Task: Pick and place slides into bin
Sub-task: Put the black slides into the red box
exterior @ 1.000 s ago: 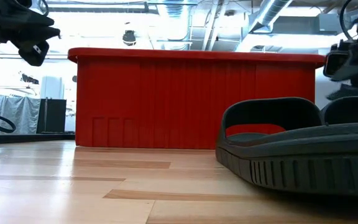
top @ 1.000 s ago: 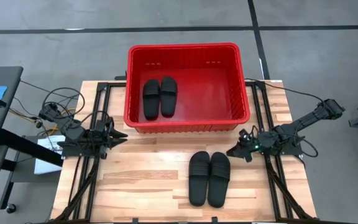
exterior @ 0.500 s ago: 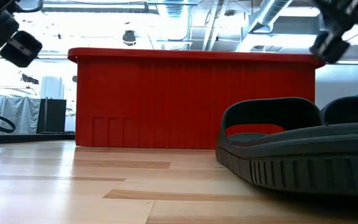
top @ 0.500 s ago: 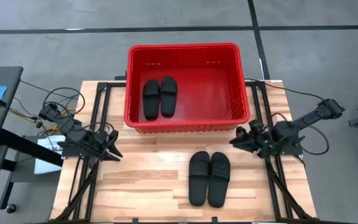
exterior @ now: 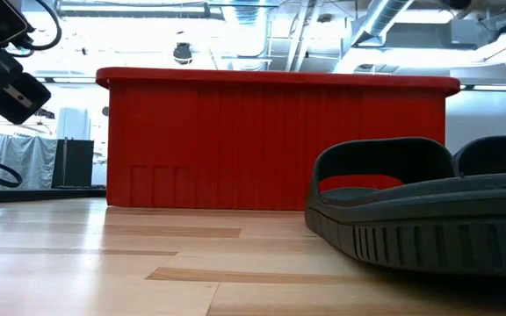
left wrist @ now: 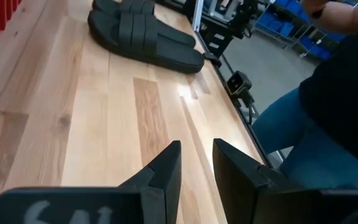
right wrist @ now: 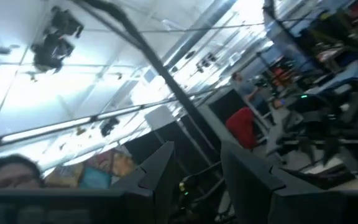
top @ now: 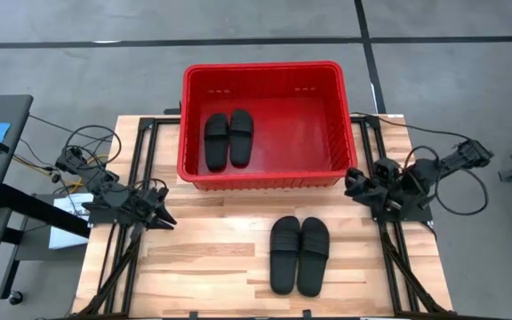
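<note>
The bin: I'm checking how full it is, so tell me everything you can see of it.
The bin is a large red rectangular plastic basket with ribbed, slotted walls and a thick rim. It stands upright at the table's far edge. Two black slides lie side by side on its floor, towards its left; the rest is bare. Neither end effector touches it.

Bin (top: 268,176) set at table (top: 203,258) back; two slides (top: 228,140) inside, left part; two slides (top: 299,255) on table before bin, right of centre.

Glossy plastic bin (top: 268,173); matt slides (top: 299,255); wood table (top: 212,267).
</note>
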{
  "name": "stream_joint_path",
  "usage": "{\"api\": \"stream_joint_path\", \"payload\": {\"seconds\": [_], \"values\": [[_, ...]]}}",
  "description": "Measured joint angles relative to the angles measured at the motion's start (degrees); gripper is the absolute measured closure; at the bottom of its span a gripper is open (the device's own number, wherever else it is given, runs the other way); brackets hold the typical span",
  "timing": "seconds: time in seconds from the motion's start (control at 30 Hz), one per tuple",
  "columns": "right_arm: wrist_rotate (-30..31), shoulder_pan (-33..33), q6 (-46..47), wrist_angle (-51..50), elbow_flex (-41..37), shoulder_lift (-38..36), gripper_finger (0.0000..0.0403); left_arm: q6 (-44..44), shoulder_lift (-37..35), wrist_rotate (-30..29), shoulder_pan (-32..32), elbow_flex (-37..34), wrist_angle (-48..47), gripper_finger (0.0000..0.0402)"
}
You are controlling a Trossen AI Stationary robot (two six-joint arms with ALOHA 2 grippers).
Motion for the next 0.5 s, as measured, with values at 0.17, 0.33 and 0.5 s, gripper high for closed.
{"api": "stream_joint_path", "payload": {"seconds": [0.17,0.33,0.5], "values": [[0.2,2.2,-1.4,-0.1,1.0,2.7,0.0280,-0.6,0.0,-0.7,0.0,0.0,-1.3,0.0320],[0.3,3.1,-1.4,1.5,2.8,6.1,0.0280,0.5,0.0,-0.7,0.0,0.0,-3.9,0.0320],[0.2,3.2,-7.5,6.3,7.2,11.2,0.0280,0.5,0.0,-0.9,0.0,0.0,-6.7,0.0320]]}}
